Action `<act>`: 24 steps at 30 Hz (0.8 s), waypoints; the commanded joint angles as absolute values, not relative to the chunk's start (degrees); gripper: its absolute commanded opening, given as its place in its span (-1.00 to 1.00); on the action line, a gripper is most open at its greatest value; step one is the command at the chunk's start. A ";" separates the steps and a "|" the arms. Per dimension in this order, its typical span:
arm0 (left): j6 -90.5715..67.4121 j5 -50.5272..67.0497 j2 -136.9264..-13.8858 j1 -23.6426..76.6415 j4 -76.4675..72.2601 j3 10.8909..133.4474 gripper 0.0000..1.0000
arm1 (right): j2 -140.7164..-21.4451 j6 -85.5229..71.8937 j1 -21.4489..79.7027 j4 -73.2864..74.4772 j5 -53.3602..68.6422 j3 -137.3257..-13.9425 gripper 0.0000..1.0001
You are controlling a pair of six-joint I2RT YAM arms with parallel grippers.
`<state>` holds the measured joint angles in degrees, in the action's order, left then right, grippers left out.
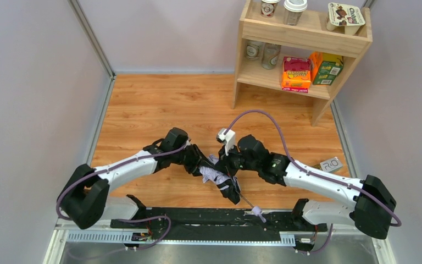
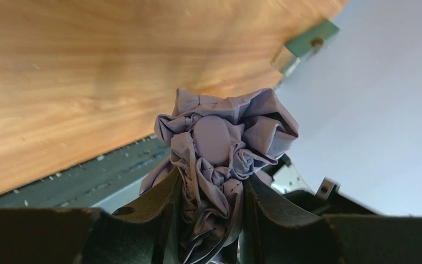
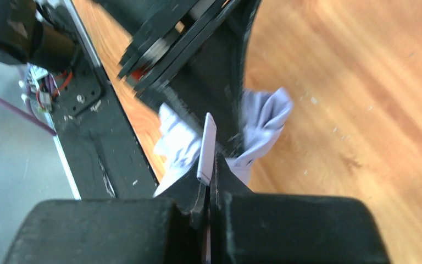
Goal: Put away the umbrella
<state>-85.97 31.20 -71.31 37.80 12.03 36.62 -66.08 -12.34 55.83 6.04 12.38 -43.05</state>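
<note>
The umbrella (image 1: pixel 213 176) is a crumpled pale lavender bundle held above the table's near edge, between the two arms. Its slim black shaft (image 1: pixel 244 198) slants down to the right and ends in a small lavender handle (image 1: pixel 258 212). My left gripper (image 2: pixel 211 209) is shut on the bunched fabric (image 2: pixel 225 137), which bulges out past the fingers. My right gripper (image 3: pixel 209 179) is shut on the narrow pale strap tab (image 3: pixel 206 148), with more fabric (image 3: pixel 264 118) just beyond it. In the top view the left gripper (image 1: pixel 202 166) and right gripper (image 1: pixel 228 166) meet at the bundle. The handle is over the black rail.
A wooden shelf (image 1: pixel 302 38) stands at the back right with cups, jars and snack boxes on it. A small grey tag (image 1: pixel 331 164) lies by the right arm. A black rail (image 1: pixel 198 217) runs along the near edge. Grey walls enclose both sides.
</note>
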 commanded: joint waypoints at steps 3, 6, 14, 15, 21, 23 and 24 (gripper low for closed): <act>-84.65 17.50 -82.26 35.16 7.21 33.58 -1.00 | -60.83 -18.36 59.68 -8.70 10.83 -42.63 -1.00; -84.90 15.03 -84.81 35.16 5.19 32.70 -1.00 | -60.90 -21.09 59.50 -11.68 10.36 -44.20 -1.00; -81.56 13.00 -86.48 35.60 7.30 35.69 -1.00 | -71.27 -17.40 59.94 -10.28 17.03 -47.02 -1.00; -81.56 13.70 -87.27 35.51 6.42 35.68 -1.00 | -72.32 -17.75 60.20 -10.72 18.01 -46.67 -1.00; -80.60 14.94 -89.12 35.16 3.26 34.03 -1.00 | -77.33 -19.95 60.03 -14.68 22.32 -44.03 -1.00; -79.89 18.71 -91.13 34.02 -2.28 33.14 -1.00 | -77.96 -19.60 59.42 -14.50 23.81 -43.77 -1.00; -79.72 21.85 -91.75 33.75 -5.33 32.70 -1.00 | -78.39 -19.77 59.24 -14.76 25.56 -43.77 -1.00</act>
<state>-80.95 24.49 -87.61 35.77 3.20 34.63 -78.65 -16.91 58.04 -0.84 13.10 -40.99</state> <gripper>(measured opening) 0.395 0.006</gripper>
